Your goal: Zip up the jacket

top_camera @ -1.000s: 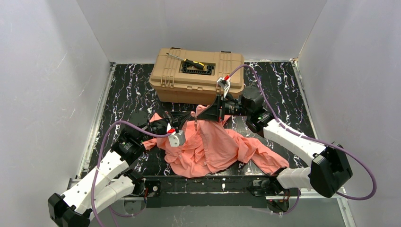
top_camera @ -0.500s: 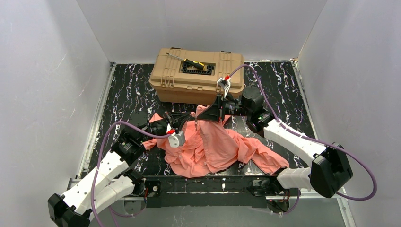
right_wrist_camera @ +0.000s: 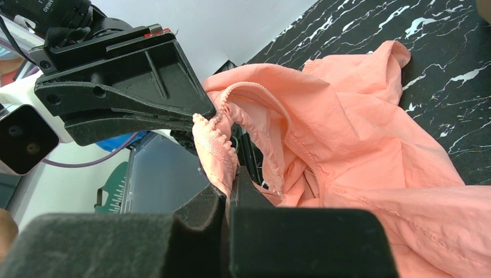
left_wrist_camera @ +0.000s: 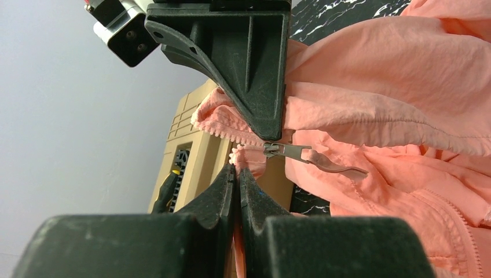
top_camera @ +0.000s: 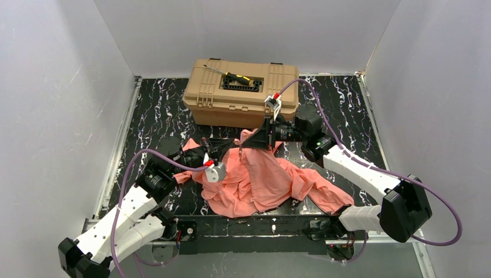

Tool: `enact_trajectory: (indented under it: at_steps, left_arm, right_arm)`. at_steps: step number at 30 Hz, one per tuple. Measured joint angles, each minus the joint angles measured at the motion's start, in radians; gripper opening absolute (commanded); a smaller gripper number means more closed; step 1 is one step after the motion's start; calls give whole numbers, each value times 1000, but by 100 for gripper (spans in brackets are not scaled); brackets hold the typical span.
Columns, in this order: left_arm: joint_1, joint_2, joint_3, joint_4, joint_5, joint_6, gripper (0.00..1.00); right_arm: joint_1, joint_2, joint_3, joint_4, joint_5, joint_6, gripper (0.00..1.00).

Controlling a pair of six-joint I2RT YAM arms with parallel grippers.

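1. Top external: the jacket (top_camera: 260, 179) lies crumpled on the bench (top_camera: 150, 121), its upper edge lifted.
2. Left wrist: the left end effector (left_wrist_camera: 237, 172) is pinched tight on the jacket's zipper edge, with the slider (left_wrist_camera: 277, 150) just beside it.
3. Right wrist: the right end effector (right_wrist_camera: 234, 180) is clamped on zipper tape. Zipping looks barely begun.

Bright, diffuse light; soft shadows in folds of the jacket (top_camera: 255, 179). Overhead view sharp; wrist views blur left gripper (left_wrist_camera: 237, 172) and right gripper (right_wrist_camera: 231, 182) at bottom.

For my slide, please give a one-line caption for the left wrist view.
Left end effector and right end effector pinch the jacket beside its zipper pull, toolbox behind.
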Motion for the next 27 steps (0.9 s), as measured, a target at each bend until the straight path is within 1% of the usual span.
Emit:
enact_trajectory:
  at_steps: [27]
  left_arm:
    - [0,0,0,-21,21,7,0]
  right_arm:
    - [0,-2,28,-7,-18,-1,1]
